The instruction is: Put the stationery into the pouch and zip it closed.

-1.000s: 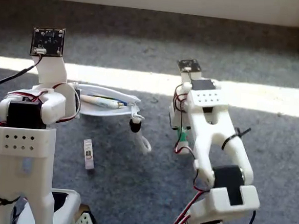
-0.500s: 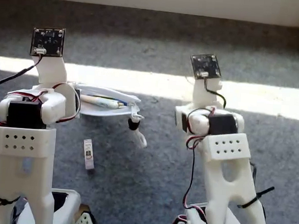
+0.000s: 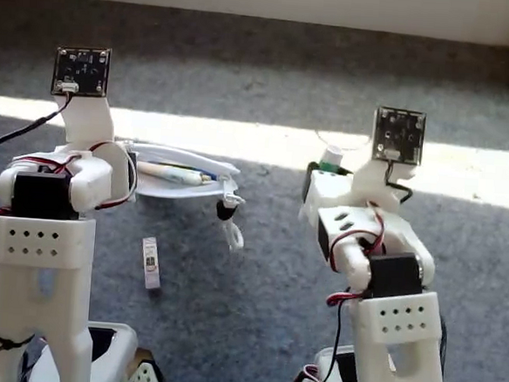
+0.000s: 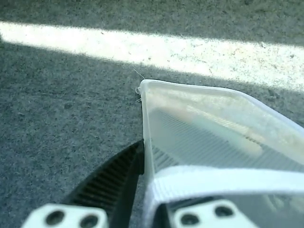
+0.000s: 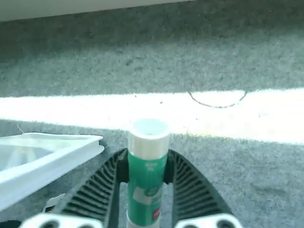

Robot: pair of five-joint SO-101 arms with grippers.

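Note:
A white mesh pouch (image 3: 186,174) is held open above the grey carpet with a pen (image 3: 170,174) inside. My left gripper (image 3: 128,159) is shut on the pouch's near corner; in the left wrist view the pouch (image 4: 213,128) edge sits clamped at my left gripper (image 4: 147,173). My right gripper (image 3: 325,172) hovers to the right of the pouch, shut on a green glue stick (image 3: 330,159) with a white cap. In the right wrist view the glue stick (image 5: 148,161) stands upright in my right gripper (image 5: 147,178), and the pouch (image 5: 42,156) lies off to one side.
A small white stick-shaped item (image 3: 151,262) lies on the carpet in front of the pouch. The pouch's black zipper pull and white loop (image 3: 230,219) trail from its right end. A sunlit band (image 3: 466,171) crosses the carpet behind both arms.
The right arm has risen from the carpet, carrying the glue stick up. The pouch's loop shifted slightly. The left arm has stayed still.

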